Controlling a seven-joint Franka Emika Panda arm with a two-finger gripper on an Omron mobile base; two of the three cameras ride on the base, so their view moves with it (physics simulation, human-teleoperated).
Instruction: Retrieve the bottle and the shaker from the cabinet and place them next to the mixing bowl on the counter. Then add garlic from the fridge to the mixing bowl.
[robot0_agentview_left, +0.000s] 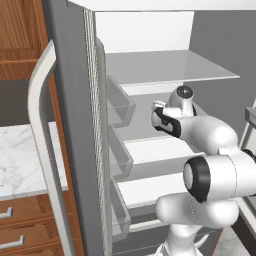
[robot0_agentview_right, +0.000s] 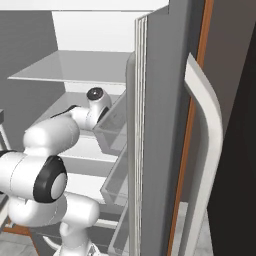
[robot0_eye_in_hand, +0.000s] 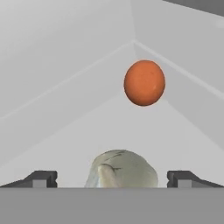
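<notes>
The fridge (robot0_agentview_left: 70, 125) stands open, its white interior (robot0_agentview_left: 150, 150) and translucent shelves facing me. My arm reaches into it at mid height in both base views, and the hand itself is hidden behind the wrist. In the hand view the off-white garlic (robot0_eye_in_hand: 121, 169) lies on the shelf floor between my two dark fingertips (robot0_eye_in_hand: 41, 178). My gripper (robot0_eye_in_hand: 113, 179) is open, its jaws standing wide to either side of the bulb without touching it. The bottle, shaker and mixing bowl are out of view. A strip of the marble counter (robot0_agentview_left: 20, 160) shows at the left.
An orange ball-like fruit (robot0_eye_in_hand: 144, 83) sits farther back on the same shelf, near the corner of the fridge walls. Translucent door bins (robot0_agentview_left: 120, 105) line the open door. The other fridge door with its pale bar handle (robot0_agentview_right: 207, 150) stands close on the right.
</notes>
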